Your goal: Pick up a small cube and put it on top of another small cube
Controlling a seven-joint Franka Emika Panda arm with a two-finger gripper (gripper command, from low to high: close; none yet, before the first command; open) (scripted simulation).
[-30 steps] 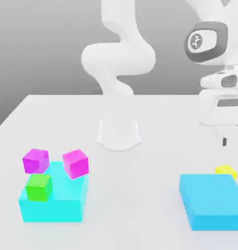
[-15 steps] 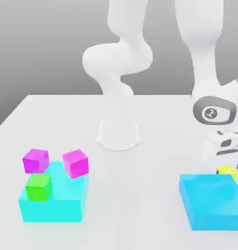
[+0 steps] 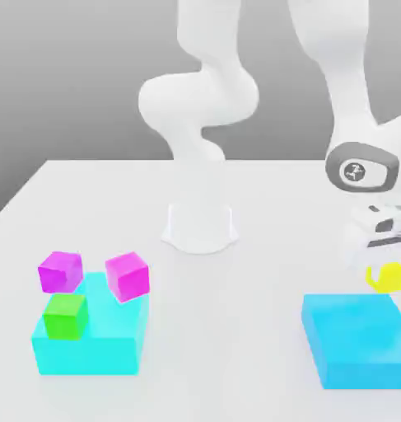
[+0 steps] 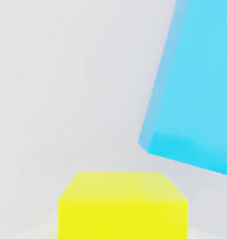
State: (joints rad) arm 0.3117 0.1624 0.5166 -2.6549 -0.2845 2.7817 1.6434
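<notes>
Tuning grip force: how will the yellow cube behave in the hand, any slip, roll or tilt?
The yellow cube looks rigid with flat faces, so it probably won't roll. Its plain, smooth sides may slip under a light squeeze. Small beside the cyan block, it seems light, though it sits slightly tilted at the hand, so it could twist.

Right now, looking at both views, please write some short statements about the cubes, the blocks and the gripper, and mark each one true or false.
1. The gripper is shut on the yellow cube. True.
2. The green cube sits on a cyan block at the exterior view's left. True.
3. The yellow cube is stacked on the hot-pink cube. False: they are far apart, at opposite sides of the table.
4. The cyan block at the exterior view's right has a cube on top. False: its top is bare.
5. The purple-magenta cube is beside the hot-pink cube. True.
</notes>
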